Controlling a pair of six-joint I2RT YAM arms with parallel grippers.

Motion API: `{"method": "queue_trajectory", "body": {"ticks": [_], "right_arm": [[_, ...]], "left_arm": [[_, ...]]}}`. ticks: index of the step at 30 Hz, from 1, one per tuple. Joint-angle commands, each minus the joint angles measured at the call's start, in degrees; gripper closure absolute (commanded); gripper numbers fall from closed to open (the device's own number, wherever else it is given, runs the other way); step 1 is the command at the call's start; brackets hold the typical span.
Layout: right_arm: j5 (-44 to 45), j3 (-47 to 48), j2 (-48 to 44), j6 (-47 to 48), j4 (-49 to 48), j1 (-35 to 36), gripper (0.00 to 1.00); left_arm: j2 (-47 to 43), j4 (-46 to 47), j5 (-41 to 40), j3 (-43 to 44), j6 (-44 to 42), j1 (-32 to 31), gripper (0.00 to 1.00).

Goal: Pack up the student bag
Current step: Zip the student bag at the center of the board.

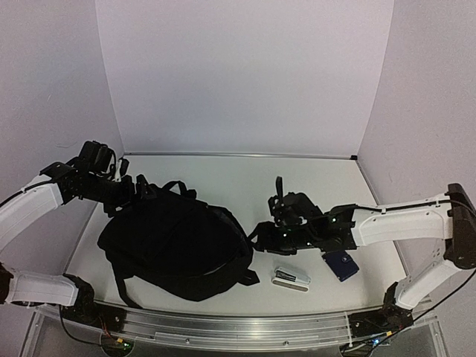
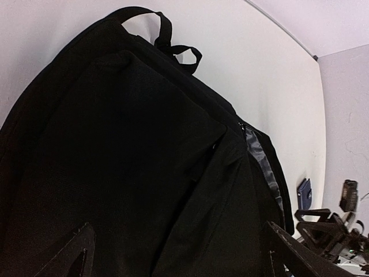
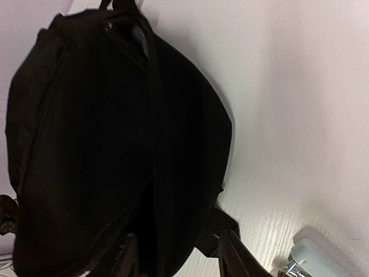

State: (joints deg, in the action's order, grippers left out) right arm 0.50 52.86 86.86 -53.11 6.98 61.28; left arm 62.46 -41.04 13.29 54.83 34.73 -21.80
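The student bag [image 1: 175, 249] is a large black backpack lying flat at the left middle of the table. It fills the left wrist view [image 2: 132, 156], where a strip of grey lining [image 2: 260, 164] shows along its zipper edge. My left gripper [image 1: 125, 195] is at the bag's far left end. Its jaws [image 2: 181, 257] stand wide open over the black fabric. My right gripper [image 1: 262, 232] is at the bag's right edge. Its jaws [image 3: 179, 259] are open and straddle the bag's rim [image 3: 115, 144], next to a black strap [image 3: 216, 228].
A silver-and-black stapler [image 1: 291, 279] lies just right of the bag near the front edge and also shows in the right wrist view [image 3: 314, 259]. A small dark blue item [image 1: 342, 264] lies under the right arm. White walls enclose the table.
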Motion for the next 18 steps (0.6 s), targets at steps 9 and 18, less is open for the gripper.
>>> {"method": "queue_trajectory", "body": {"ticks": [9,18], "right_arm": [[-0.47,26.82,11.12,15.36,9.11,-0.34,0.47],[-6.88,41.46,30.65,21.01,10.61,-4.19,0.53]], "left_arm": [[-1.64,-2.07,-7.82,-0.45,2.35,1.72,0.00],[-3.95,-6.31,-8.05,-3.91,4.29,6.36,0.00]]}}
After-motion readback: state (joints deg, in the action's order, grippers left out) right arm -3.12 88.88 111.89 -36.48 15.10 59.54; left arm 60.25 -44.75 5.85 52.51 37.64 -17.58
